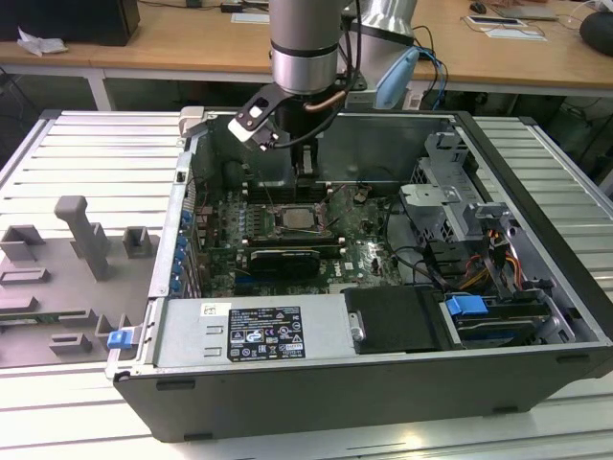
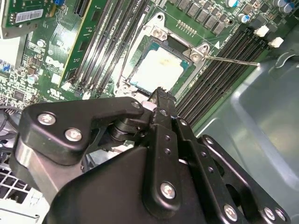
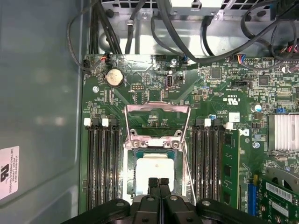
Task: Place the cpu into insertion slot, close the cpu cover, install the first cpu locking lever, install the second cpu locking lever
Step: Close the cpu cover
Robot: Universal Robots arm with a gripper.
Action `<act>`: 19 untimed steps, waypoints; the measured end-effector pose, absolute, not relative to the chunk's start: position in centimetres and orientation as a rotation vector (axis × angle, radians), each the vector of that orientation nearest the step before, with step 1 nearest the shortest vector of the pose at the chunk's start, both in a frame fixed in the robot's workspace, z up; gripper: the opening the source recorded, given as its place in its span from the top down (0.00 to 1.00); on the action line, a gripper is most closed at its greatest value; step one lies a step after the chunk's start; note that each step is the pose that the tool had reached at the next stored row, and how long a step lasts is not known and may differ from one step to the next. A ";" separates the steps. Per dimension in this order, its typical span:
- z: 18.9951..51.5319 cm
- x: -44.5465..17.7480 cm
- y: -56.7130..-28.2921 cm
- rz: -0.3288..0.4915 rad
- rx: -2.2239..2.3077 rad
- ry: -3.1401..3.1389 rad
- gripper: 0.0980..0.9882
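Cpu point(image 3: 154, 171) lies flat in the insertion slot point(image 3: 130, 161), its pale metal top bare and uncovered. In the exterior view the same chip point(image 1: 300, 218) sits at about the middle of the board.

A slatted metal table point(image 1: 96, 144) carries an open computer case point(image 1: 383, 395) lying on its side, with grey fixture blocks point(image 1: 84, 240) on the exterior view's left. The robot arm point(image 1: 305, 53) comes down into the far part of the case. On the case floor is the green motherboard point(image 1: 369, 261), and a power supply point(image 1: 249, 331) with a black label fills the near side.

The gripper point(image 1: 306, 182) hangs just on the far side of the slot. In the first wrist view its two black fingertips point(image 3: 153, 183) are pressed together with nothing between them, hovering over one edge of the cpu point(image 2: 161, 70). The second wrist view shows the gripper point(image 2: 161, 95) just above that same edge.

The cpu cover point(image 3: 157, 109) is swung open, its silvery frame reaching away from the slot on the side opposite the gripper point(image 3: 158, 183). One thin locking lever point(image 3: 186, 163) slants along the side of the slot, and in the second wrist view it point(image 2: 231, 59) reaches out across the black memory slots point(image 2: 233, 46).
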State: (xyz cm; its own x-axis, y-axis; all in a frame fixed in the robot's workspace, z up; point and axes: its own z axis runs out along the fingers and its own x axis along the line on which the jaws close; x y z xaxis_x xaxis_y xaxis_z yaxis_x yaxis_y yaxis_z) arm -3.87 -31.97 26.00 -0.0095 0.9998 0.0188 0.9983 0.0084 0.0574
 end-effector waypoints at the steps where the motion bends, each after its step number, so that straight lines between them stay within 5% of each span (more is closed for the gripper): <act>1: 26.0 -3.8 -32.0 0.084 2.192 2.212 0.99; 19: 27.7 -2.1 -32.3 0.067 2.190 2.210 0.99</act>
State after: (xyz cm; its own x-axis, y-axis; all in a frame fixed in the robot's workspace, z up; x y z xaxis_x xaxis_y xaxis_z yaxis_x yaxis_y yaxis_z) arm -2.06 -32.32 27.68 -0.0092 0.9999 0.0087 0.9986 0.0088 0.0516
